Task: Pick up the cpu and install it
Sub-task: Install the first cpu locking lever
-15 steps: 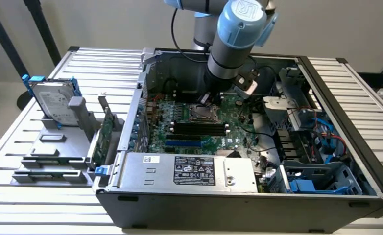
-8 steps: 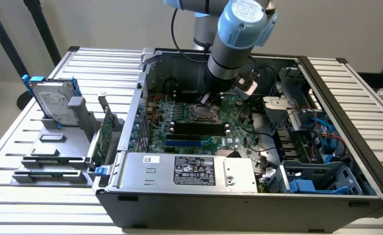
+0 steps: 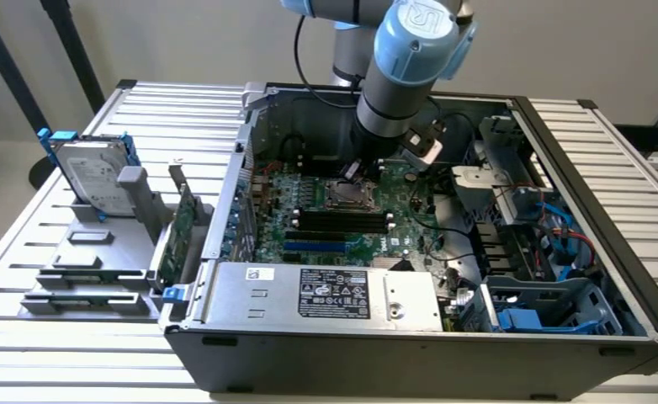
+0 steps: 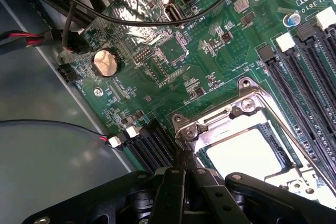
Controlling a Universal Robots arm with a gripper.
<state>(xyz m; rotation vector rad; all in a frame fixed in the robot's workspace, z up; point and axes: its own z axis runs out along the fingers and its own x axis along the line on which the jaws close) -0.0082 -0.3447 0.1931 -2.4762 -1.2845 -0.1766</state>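
The gripper (image 4: 185,174) is hovering low over the motherboard (image 3: 341,210) inside the open computer case (image 3: 598,337), its fingers pressed together at the edge of the CPU socket (image 4: 247,140). The wrist view is showing the cpu (image 4: 242,152) lying pale inside the socket's metal frame. The exterior view is showing a hard drive (image 3: 93,177) standing outside the case.

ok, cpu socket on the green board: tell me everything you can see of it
The cpu socket has a shiny silver metal load frame with screws at the corners, set around a pale square centre whose glare hides whether a chip lies there. It lies flat on the green motherboard, beside the black memory slots. The end effector, shut, is at the frame's edge; contact is unclear. In the exterior view it sits mid-board.
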